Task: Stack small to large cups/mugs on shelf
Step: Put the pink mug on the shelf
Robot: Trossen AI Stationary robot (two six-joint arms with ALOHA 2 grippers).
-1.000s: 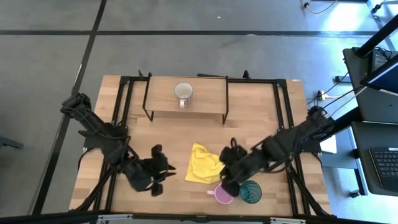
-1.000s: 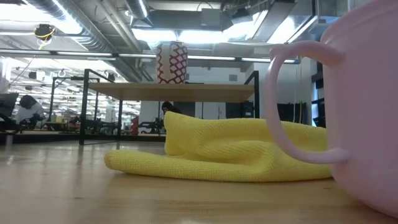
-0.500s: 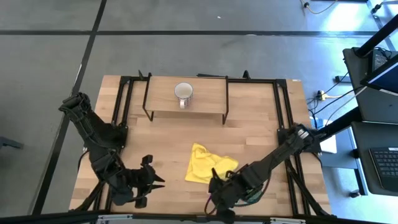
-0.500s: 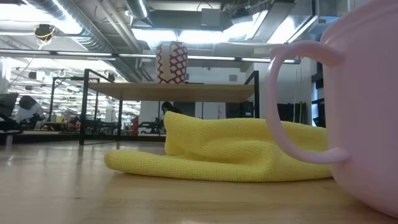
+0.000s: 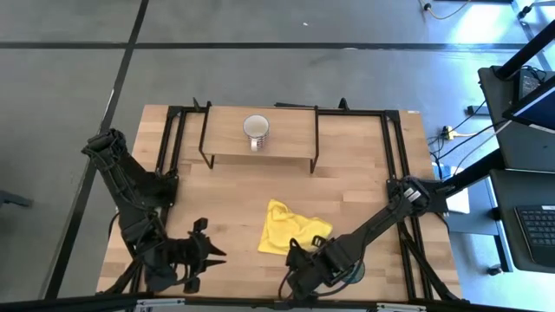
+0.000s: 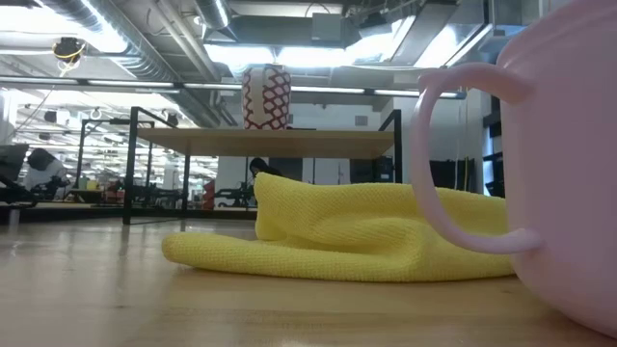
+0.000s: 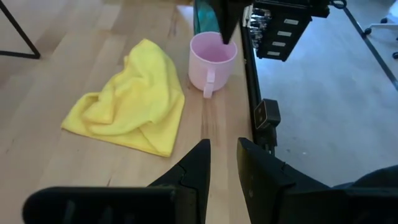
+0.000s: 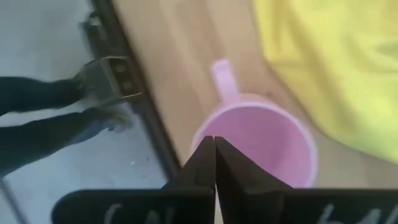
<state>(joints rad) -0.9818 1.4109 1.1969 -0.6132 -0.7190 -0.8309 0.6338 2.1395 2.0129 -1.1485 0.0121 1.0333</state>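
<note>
1. Right gripper [image 8: 214,163] above pink mug [image 8: 255,146] at table's 6 o'clock edge; fingers together.
2. Left gripper [image 7: 222,163] at 7 o'clock, fingers narrowly apart, empty.
3. Patterned mug [image 5: 256,130] on shelf [image 5: 286,139], 12 o'clock.

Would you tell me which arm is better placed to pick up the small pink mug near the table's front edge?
The right arm. Its gripper, fingers together, is directly above the small pink mug at its rim, while the left gripper sits farther along the front edge, beyond the crumpled yellow cloth.
</note>
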